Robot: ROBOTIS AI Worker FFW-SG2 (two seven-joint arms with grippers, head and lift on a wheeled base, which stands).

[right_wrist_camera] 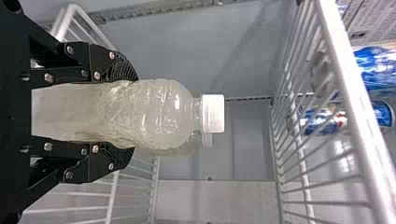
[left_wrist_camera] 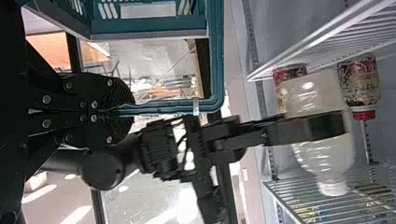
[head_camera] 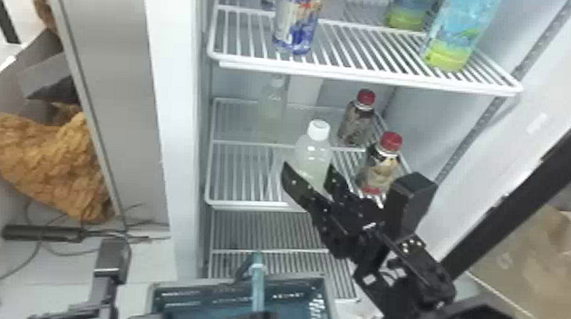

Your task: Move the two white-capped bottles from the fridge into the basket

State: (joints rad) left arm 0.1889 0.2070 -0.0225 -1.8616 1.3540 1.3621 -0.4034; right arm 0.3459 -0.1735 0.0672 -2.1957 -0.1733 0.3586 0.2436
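Basket [head_camera: 289,278] at the near edge of the scene, low, left of the right arm; its handle [head_camera: 257,289] stands up. Left gripper [head_camera: 261,316] at the handle. Left wrist view: left gripper [left_wrist_camera: 116,110] has its fingers together, clamped on the handle, no gap beyond the handle's thickness. Right gripper [head_camera: 309,179] reaches in from the near right. Its fingers stand apart by the width of the near bottle [head_camera: 315,151], one on each side, both touching the body below the shoulder; grip reads as clamped. Near bottle: white cap up, pale contents, at the front of the fridge by the middle shelf [head_camera: 244,206]. Base hidden; cannot tell whether it touches the shelf. Just right of it, a red-capped bottle [head_camera: 379,167]; a second red-capped bottle [head_camera: 357,120] stands farther back. Far bottle [head_camera: 271,111], also white-capped, stands toward the rear of the middle shelf, left of the near bottle, no finger on it. Upper shelf [head_camera: 369,77]: blue-and-red drink [head_camera: 298,25] at left, green-based bottle [head_camera: 461,36] at right, another [head_camera: 407,13] behind.
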